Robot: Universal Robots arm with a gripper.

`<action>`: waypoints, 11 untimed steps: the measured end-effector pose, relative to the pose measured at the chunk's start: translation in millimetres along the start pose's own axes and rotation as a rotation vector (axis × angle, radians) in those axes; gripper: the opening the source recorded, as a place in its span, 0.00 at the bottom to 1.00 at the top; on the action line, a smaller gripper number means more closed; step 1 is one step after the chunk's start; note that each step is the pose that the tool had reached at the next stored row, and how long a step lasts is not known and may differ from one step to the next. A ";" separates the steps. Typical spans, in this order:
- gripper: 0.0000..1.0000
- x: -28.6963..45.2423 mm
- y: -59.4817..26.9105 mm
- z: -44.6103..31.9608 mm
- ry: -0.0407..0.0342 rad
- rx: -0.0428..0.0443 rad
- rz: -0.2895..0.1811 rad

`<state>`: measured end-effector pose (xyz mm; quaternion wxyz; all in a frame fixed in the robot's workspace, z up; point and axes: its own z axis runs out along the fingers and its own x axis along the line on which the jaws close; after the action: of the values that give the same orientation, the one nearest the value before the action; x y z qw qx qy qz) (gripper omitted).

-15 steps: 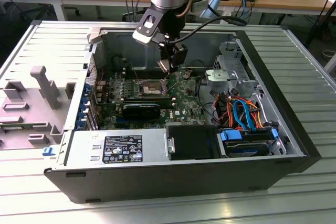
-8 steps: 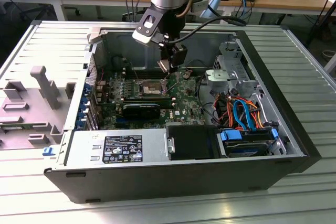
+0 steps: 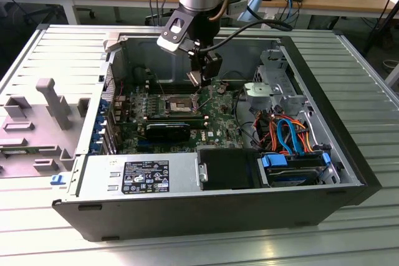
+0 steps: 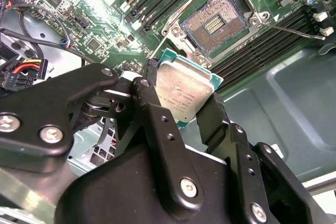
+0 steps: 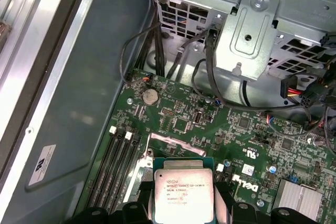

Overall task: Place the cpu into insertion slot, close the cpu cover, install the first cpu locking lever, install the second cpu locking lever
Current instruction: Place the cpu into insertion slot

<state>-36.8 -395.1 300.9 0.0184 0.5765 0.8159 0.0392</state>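
Observation:
My gripper (image 3: pixel 201 83) hangs inside the open computer case, just above the green board and slightly toward the exterior view's right of the insertion slot (image 3: pixel 181 103). It is shut on the cpu (image 4: pixel 184 90), a flat square chip with a dull silver top and a green rim, pinched at two opposite edges between black fingers (image 4: pixel 146 90). In the second wrist view the insertion slot (image 4: pixel 212 22) lies uncovered with its contact field exposed, and a thin lever rod (image 4: pixel 294 29) sticks out beside it. The first wrist view has the cpu (image 5: pixel 182 195) held tilted over the board. I cannot make out the cpu cover.
Long black memory slots (image 4: pixel 262 45) flank the socket. A black block (image 3: pixel 167 132) lies on the board's near side. A metal drive cage (image 3: pixel 277 82) and coloured cables (image 3: pixel 287 134) fill the exterior view's right. The power supply (image 3: pixel 143 175) sits at the front, and case walls enclose everything.

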 end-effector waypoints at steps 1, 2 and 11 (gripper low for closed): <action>0.54 0.0 0.0 0.0 0.0000 0.0000 0.001; 0.54 0.0 0.0 0.1 -0.0001 0.0000 0.002; 0.54 0.0 0.0 0.3 -0.0007 -0.0002 0.009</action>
<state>-36.8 -395.1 300.7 0.0186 0.5802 0.8133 0.0392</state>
